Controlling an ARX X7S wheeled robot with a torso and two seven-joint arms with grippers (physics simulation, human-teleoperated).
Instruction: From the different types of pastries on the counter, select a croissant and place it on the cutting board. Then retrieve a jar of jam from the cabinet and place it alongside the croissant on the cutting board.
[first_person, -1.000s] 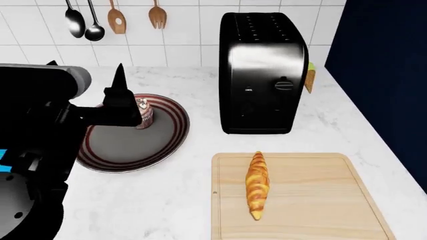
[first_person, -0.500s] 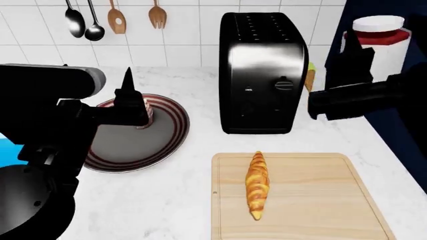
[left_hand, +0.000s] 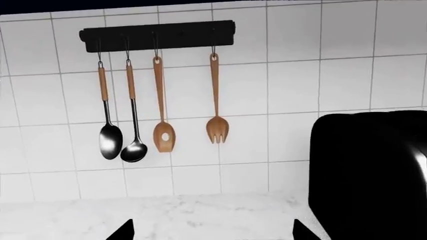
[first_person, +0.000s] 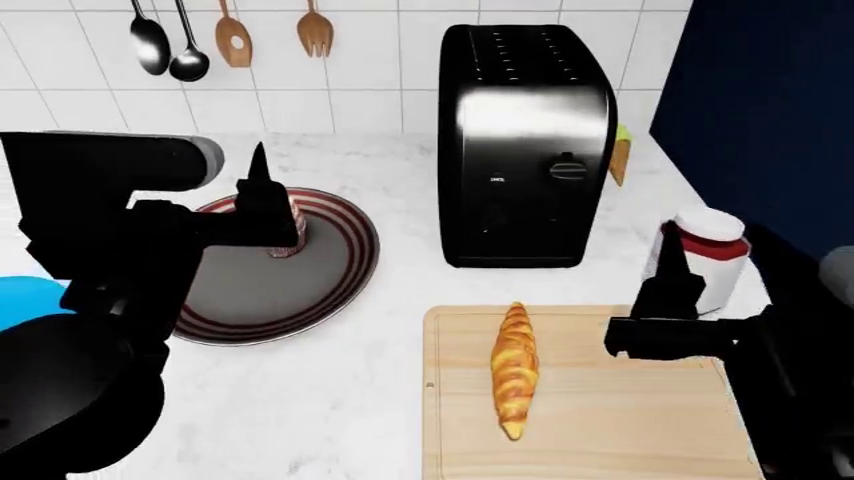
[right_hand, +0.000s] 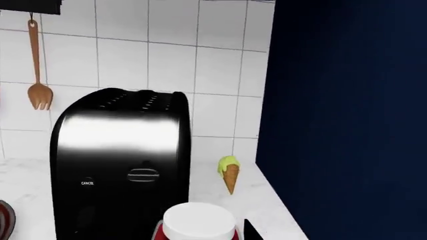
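**Jam jar held over the board's far right corner, croissant already on the board**

The white marble counter (first_person: 387, 400) runs back to a white tiled wall. On it, from largest down: the black toaster (first_person: 529, 140) stands upright at the back, near the navy cabinet side (first_person: 774, 110) on the right. The pale wooden cutting board (first_person: 614, 420) lies in front of the toaster, apart from it. To the left sits a dark striped round tray (first_person: 267, 290), with a sliver of blue plate (first_person: 27, 298) at the left edge, mostly hidden by the left arm.

The left gripper (first_person: 264, 215) hangs over the tray's far side, in front of the cupcake (first_person: 287, 235), of which only a small part shows. In the left wrist view its two fingertips (left_hand: 123, 231) stand wide apart with nothing between them.

The right gripper (first_person: 678, 290) clasps the jar of jam (first_person: 707, 255), red with a whitish lid, upright at the board's far right corner; whether it touches the board cannot be told.

The croissant (first_person: 514, 370) lies lengthwise on the left half of the board, well apart from the jar.

A green ice-cream cone (right_hand: 228, 172) stands behind the toaster's right side. Ladles and wooden utensils (left_hand: 160, 110) hang from a black rail on the wall.
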